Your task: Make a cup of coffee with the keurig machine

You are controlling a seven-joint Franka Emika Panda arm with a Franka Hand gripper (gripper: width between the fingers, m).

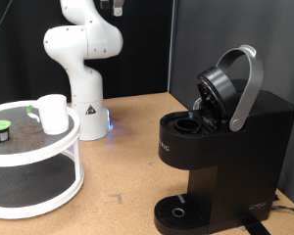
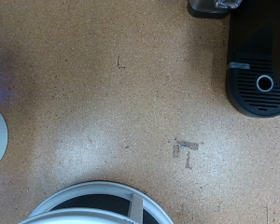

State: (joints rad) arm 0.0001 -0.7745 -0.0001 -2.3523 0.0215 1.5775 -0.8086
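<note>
The white mug (image 1: 53, 113) stands upright on the top shelf of a round white two-tier stand (image 1: 34, 157) at the exterior view's left. The black keurig machine (image 1: 220, 147) stands at the right with its silver-handled lid (image 1: 230, 83) raised and its pod chamber (image 1: 189, 124) open. Its round drip tray (image 1: 176, 211) is bare. The wrist view looks straight down from high up on the machine (image 2: 261, 47) and its drip tray (image 2: 263, 84). The gripper's fingers show only at the exterior view's top edge; the arm (image 1: 83, 39) rises past the exterior view's top edge.
A small dark pod with a green top (image 1: 1, 128) sits on the stand's top shelf to the left of the mug. The arm's white base (image 1: 86, 113) stands behind the stand. The stand's rim (image 2: 93, 191) shows in the wrist view over brown particle-board table (image 2: 131, 103).
</note>
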